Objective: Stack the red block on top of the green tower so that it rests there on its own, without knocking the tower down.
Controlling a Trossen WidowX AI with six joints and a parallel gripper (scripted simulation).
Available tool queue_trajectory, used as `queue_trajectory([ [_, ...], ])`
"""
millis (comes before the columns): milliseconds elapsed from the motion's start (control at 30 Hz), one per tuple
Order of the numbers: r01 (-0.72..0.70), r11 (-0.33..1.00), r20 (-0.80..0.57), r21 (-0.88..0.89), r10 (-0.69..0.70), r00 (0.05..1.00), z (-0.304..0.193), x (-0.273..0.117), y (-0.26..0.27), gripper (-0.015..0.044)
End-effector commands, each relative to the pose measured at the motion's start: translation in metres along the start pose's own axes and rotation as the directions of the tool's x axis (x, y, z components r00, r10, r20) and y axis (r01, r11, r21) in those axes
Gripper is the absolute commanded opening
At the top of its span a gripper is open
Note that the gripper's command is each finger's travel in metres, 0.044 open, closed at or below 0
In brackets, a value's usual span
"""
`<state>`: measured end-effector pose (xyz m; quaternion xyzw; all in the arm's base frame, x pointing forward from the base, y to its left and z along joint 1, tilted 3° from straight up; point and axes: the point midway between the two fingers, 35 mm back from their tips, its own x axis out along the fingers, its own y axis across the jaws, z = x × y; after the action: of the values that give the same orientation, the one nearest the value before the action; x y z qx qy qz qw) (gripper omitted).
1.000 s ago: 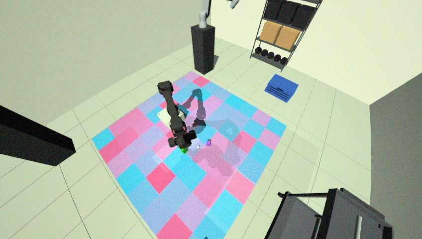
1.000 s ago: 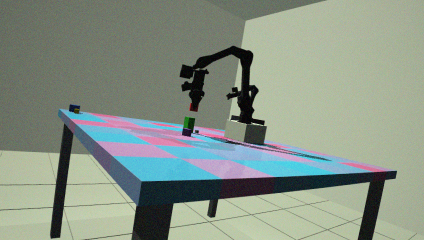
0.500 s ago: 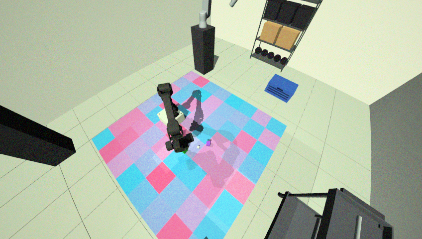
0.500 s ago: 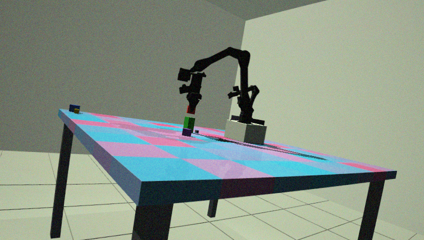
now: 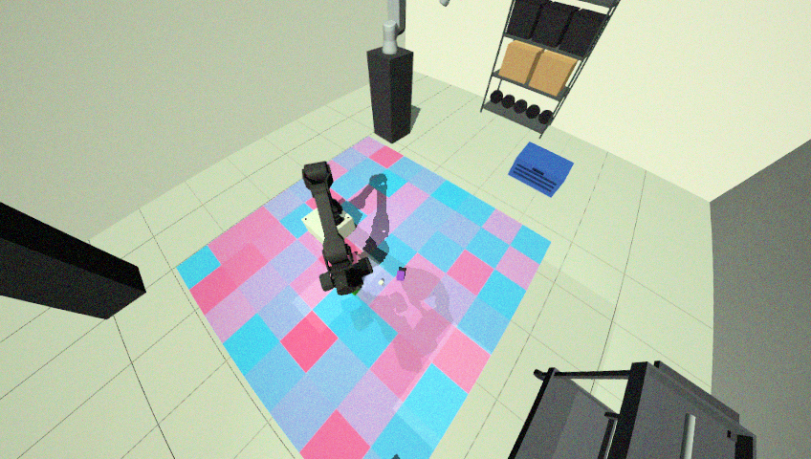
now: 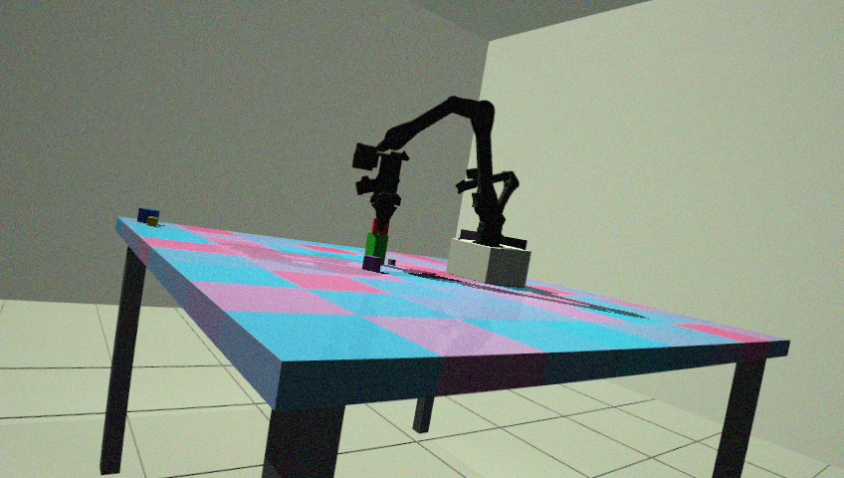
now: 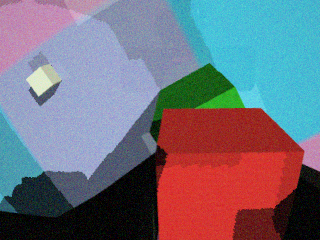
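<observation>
My gripper (image 6: 380, 225) points down and is shut on the red block (image 6: 375, 226) (image 7: 225, 185). The red block is right at the top of the green tower (image 6: 375, 245) (image 7: 200, 92) in the exterior view; whether they touch I cannot tell for sure. The tower stands upright on the table (image 6: 343, 366). In the wrist view the red block hides most of the tower, and only a part of the tower's top shows beyond it. In the top view the arm hides the red block and nearly all of the tower.
A purple block (image 5: 401, 273) (image 6: 371, 263) lies near the tower, with a small white cube (image 5: 381, 282) (image 7: 44, 80) between them in the top view. A blue block (image 6: 147, 214) and a small yellow block (image 6: 152, 220) are at the table's far left corner in the exterior view.
</observation>
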<state>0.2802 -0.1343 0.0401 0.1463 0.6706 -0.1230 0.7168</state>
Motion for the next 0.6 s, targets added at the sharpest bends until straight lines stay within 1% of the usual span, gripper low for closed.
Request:
queue_trajectory([
  [0, -0.002, 1.0, 0.002, -0.002, 0.002, 1.0, 0.0005, 0.0005, 0.0004, 0.0],
  [533, -0.002, 1.0, 0.002, -0.002, 0.002, 1.0, 0.0007, -0.0013, 0.0003, 0.0],
  [567, 0.0, 1.0, 0.001, 0.0, 0.0, 1.0, 0.0002, 0.0007, 0.0, 0.0026],
])
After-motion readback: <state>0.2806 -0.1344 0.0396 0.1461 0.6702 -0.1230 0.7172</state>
